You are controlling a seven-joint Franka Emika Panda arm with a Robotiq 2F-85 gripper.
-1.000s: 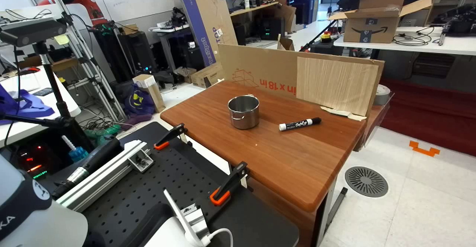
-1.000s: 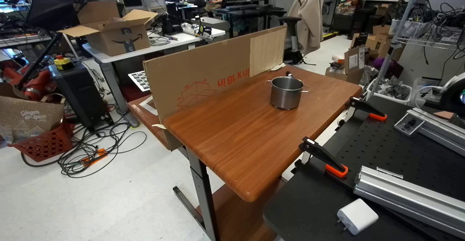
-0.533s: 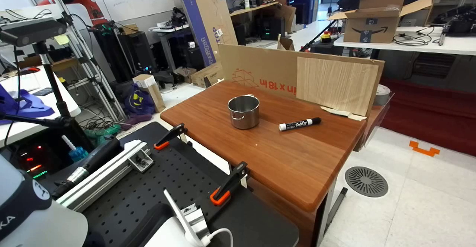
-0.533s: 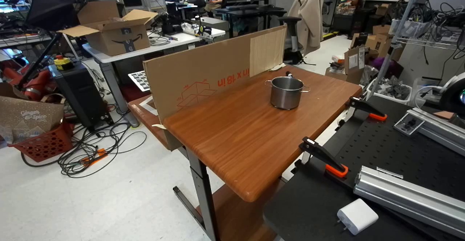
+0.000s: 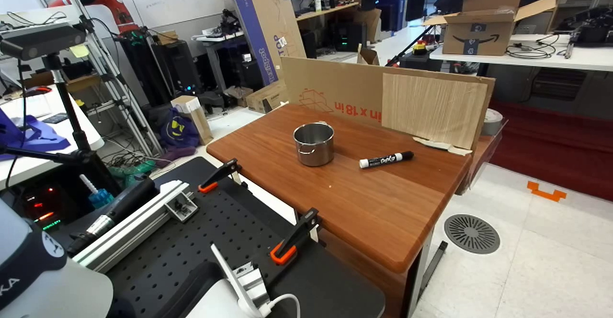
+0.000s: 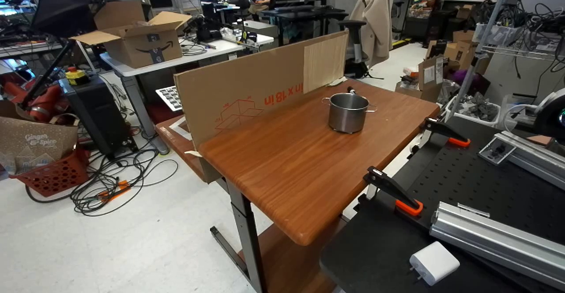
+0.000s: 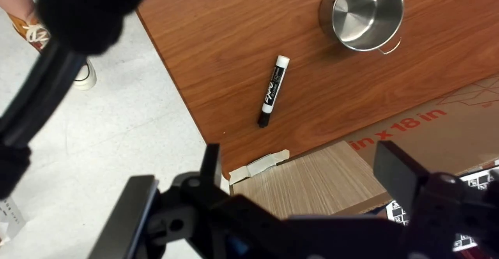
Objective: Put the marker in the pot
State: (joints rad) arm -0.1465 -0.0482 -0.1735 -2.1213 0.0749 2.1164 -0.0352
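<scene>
The marker (image 5: pixel 386 160) lies on the brown table; it has a black body with white lettering, a white end and a black cap. The pot (image 5: pixel 314 144), silvery with small wire handles, stands upright beside it. In an exterior view only the cap end of the marker (image 6: pixel 351 90) shows behind the pot (image 6: pixel 348 113). In the wrist view the marker (image 7: pixel 273 91) and the empty pot (image 7: pixel 368 15) lie ahead of the jaws. My gripper (image 7: pixel 298 148) is open with nothing between its fingers. In an exterior view its fingers (image 5: pixel 391 11) hang at the top edge, high above the table.
A cardboard panel (image 5: pixel 335 85) with a wood-patterned sheet (image 5: pixel 433 109) stands along the table's far edge. Tape (image 7: pixel 261 165) lies at its foot. Black clamps (image 5: pixel 297 234) grip the edge of the black perforated base plate (image 5: pixel 230 232).
My gripper's fingers have come into view at the top of an exterior view, where they did not show before. The marker and the pot have not moved.
</scene>
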